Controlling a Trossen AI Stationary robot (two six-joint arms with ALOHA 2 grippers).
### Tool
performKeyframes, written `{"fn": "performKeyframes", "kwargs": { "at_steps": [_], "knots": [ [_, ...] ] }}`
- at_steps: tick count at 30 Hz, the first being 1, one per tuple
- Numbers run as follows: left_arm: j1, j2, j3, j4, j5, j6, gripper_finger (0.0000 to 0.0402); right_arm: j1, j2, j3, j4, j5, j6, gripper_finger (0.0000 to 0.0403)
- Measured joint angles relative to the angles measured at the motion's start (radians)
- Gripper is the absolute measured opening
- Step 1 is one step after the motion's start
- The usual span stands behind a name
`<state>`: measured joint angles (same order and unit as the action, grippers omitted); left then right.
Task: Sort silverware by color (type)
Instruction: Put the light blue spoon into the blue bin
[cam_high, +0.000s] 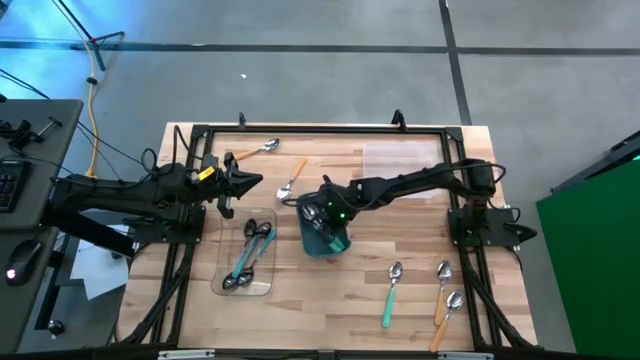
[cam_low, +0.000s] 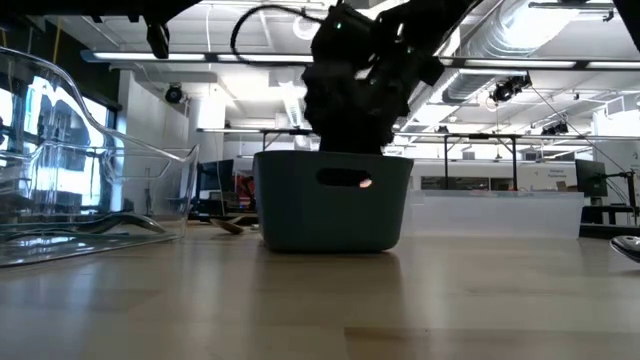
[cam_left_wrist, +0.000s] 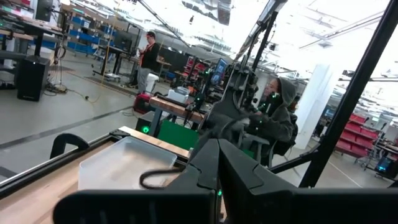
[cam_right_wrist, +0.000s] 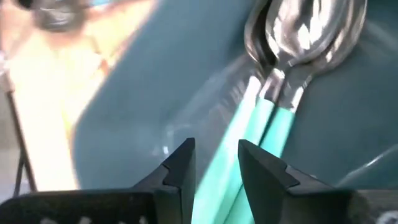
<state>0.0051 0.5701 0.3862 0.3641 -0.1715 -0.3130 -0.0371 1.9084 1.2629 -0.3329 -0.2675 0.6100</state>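
Over the teal bin (cam_high: 325, 238) at mid-counter, the right gripper (cam_right_wrist: 216, 163) hangs with jaws narrowly parted above three teal-handled spoons (cam_right_wrist: 273, 93) lying inside, while the left gripper (cam_high: 250, 184), jaws closed, waits near the clear tray (cam_high: 228, 262).

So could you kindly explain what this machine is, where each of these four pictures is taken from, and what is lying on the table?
It is a robot with two dark arms at a wooden table. One picture looks straight down, one looks level across the tabletop, and two come from cameras on the wrists. The right pincer is inside the teal bin, its jaws apart just above three teal-handled spoons lying there. The left pincer waits shut at the table's left. A clear tray holds more spoons, and other spoons lie loose.
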Motion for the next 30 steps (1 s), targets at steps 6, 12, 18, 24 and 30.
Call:
{"fn": "performKeyframes", "kwargs": {
  "at_steps": [6,12,18,24,30],
  "knots": [
    [0.0,0.0,0.0,0.0,0.0,-0.016,0.0,-0.007,-0.126,0.0,-0.033,0.031,-0.123,0.0105],
    [0.0,0.0,0.0,0.0,0.0,-0.017,0.0,-0.002,-0.272,-0.001,-0.17,0.055,-0.247,0.0106],
    [0.0,0.0,0.001,0.0,0.0,-0.017,0.0,0.039,-0.39,-0.002,-0.424,0.172,-0.343,0.0106],
    [0.001,0.0,0.001,0.0,-0.01,-0.017,0.0,0.067,-0.514,-0.107,-0.414,0.218,-0.34,0.0106],
    [0.001,0.0,0.001,0.0,-0.016,-0.017,0.0,0.098,-0.736,-0.447,-0.087,0.169,-0.141,0.0106]
  ]
}}
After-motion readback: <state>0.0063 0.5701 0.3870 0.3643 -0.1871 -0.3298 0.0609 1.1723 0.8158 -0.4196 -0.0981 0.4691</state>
